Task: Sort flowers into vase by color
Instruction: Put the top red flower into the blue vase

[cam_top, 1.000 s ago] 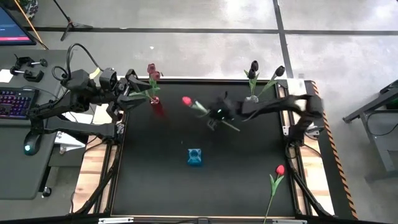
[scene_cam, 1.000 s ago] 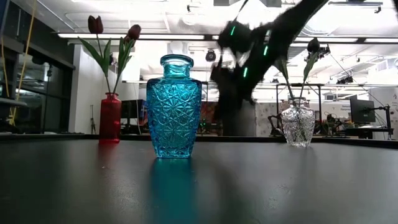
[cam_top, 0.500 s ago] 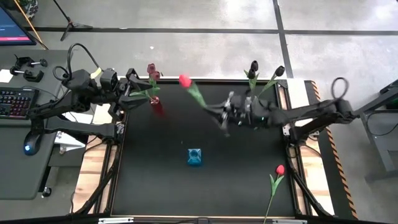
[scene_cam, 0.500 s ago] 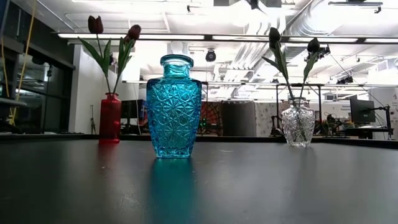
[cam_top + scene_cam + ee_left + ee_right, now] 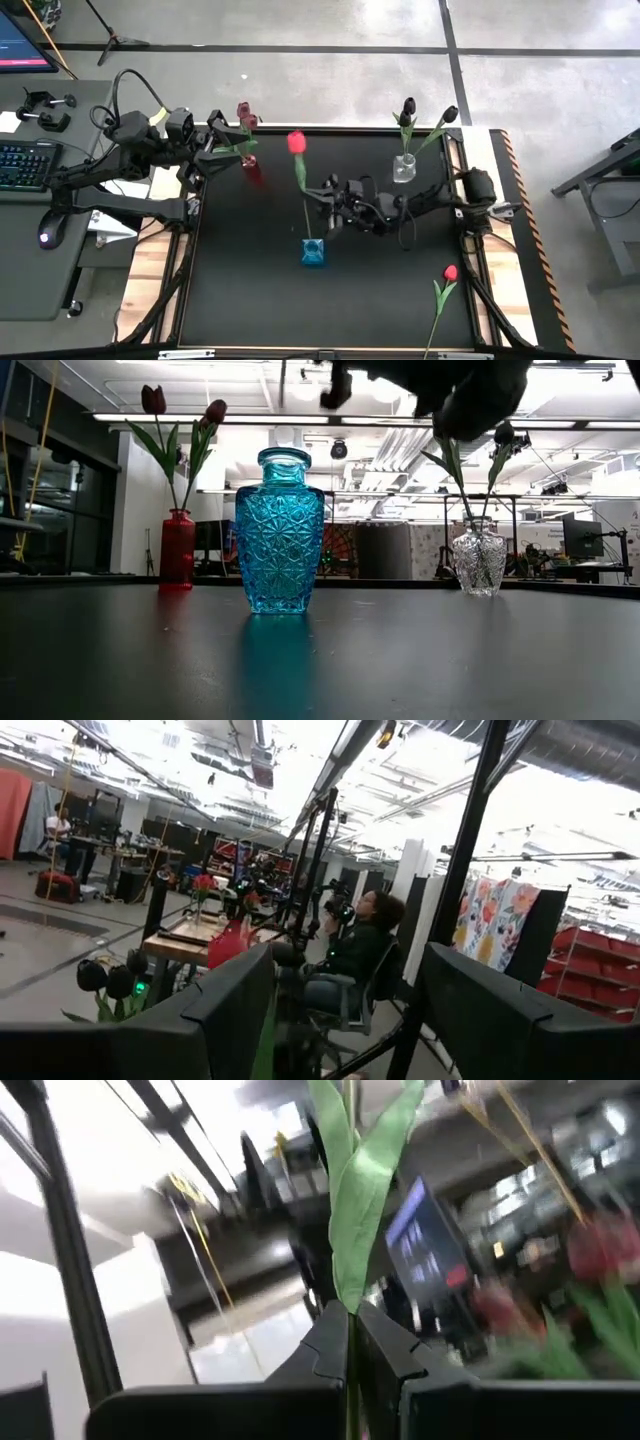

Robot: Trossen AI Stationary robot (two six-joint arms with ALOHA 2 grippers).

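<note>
Two maroon tulips [image 5: 244,116] in red vase [image 5: 177,550]; right end effector [image 5: 322,192] clamps red tulip [image 5: 297,143] above blue vase [image 5: 313,252].

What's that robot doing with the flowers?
It is sorting fake tulips into vases by colour. The right gripper holds a bright red tulip by its thin green stem, with the stem's lower end right at the patterned blue glass vase mid-table. The slim red vase already has two dark pink-maroon tulips, and the clear glass vase has two near-black ones. Another red tulip lies by the table's right edge. The left gripper waits near the red vase.
</note>
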